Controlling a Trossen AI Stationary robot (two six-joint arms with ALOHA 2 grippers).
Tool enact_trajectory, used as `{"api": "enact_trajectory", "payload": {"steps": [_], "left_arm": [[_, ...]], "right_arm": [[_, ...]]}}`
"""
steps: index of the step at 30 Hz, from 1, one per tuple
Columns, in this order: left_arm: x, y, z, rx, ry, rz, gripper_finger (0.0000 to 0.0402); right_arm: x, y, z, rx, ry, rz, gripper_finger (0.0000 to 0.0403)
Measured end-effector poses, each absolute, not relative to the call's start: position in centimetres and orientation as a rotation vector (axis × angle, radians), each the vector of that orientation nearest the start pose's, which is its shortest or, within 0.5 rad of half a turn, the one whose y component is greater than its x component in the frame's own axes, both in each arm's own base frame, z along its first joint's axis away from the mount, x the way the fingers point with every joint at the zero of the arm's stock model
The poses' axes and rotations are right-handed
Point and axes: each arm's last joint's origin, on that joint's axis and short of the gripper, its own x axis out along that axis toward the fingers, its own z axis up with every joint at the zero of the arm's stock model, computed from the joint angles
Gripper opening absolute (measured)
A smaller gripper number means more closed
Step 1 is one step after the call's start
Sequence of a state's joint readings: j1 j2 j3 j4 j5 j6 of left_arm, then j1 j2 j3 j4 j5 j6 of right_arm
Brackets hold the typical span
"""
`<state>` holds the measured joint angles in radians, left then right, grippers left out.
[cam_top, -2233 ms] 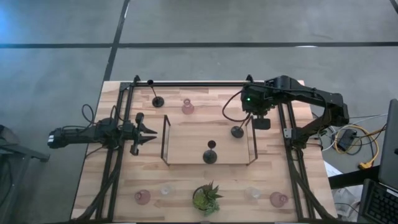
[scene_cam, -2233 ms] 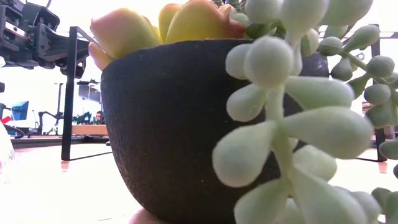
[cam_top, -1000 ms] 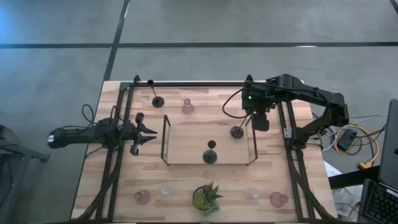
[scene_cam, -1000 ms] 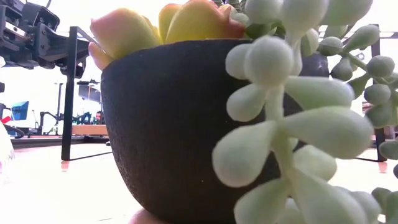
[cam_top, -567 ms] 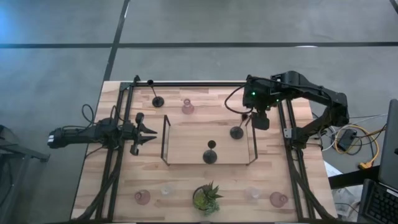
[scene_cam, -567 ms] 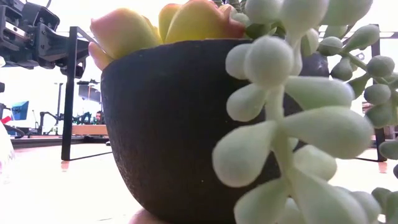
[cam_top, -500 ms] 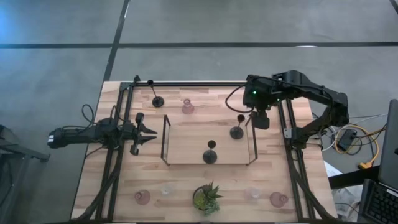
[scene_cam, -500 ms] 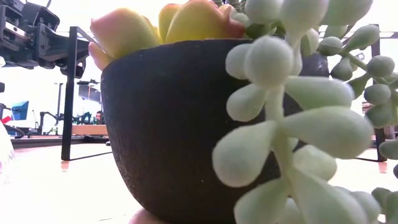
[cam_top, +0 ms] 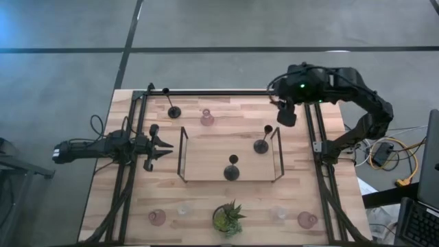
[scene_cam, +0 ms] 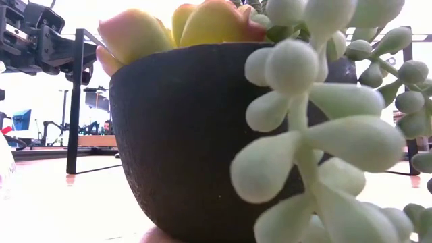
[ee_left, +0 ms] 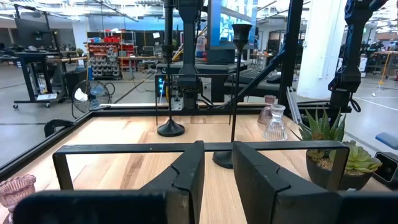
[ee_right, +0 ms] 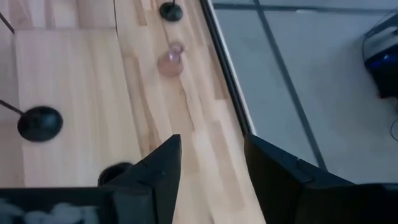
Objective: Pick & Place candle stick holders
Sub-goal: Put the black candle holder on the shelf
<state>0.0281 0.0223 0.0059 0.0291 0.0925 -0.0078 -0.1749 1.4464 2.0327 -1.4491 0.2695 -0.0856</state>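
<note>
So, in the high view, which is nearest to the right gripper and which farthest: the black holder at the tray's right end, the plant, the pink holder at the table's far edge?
From the right gripper:
1. Black holder, inside the tray's right end.
2. Pink holder, far edge, beyond the tray.
3. Plant, near edge, centre.

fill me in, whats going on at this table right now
A two-armed robot is sorting candle stick holders into a wire-framed wooden tray. Two black holders stand in the tray. The right gripper is empty with its jaws open, up near the table's far edge, beyond the tray's right end. The left gripper waits, holding nothing, left of the tray. A third black holder and a pink glass holder stand behind the tray; more glass holders flank the potted plant up front.
</note>
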Motion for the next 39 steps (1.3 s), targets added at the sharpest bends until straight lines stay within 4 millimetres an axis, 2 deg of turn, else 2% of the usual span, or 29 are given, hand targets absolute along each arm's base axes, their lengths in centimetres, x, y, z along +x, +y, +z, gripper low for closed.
{"api": "enact_trajectory", "payload": {"steps": [6, 13, 21, 26, 31, 39], "left_arm": [[9.9, 0.0, 16.7, -0.007, -0.012, -0.064, 0.0088], [9.9, 0.0, 16.7, -0.007, -0.012, -0.064, 0.0088], [9.9, 0.0, 16.7, -0.007, -0.012, -0.064, 0.0088], [9.9, 0.0, 16.7, -0.007, -0.012, -0.064, 0.0088], [9.9, 0.0, 16.7, -0.007, -0.013, -0.065, 0.0088], [9.9, 0.0, 16.6, -0.007, -0.012, -0.064, 0.0088]], "right_arm": [[20.2, -4.2, 48.6, -0.099, 0.915, -0.340, 0.0134], [18.8, -3.5, 48.1, 0.021, 0.929, -0.227, 0.0080], [15.7, -2.8, 47.5, 0.084, 0.909, -0.194, 0.0021], [13.7, -2.5, 46.4, 0.025, 0.763, -0.177, 0.0009], [12.5, -2.3, 43.5, -0.046, 0.644, -0.159, 0.0008], [11.3, -1.9, 36.1, 0.003, 0.650, -0.112, 0.0008]]}}
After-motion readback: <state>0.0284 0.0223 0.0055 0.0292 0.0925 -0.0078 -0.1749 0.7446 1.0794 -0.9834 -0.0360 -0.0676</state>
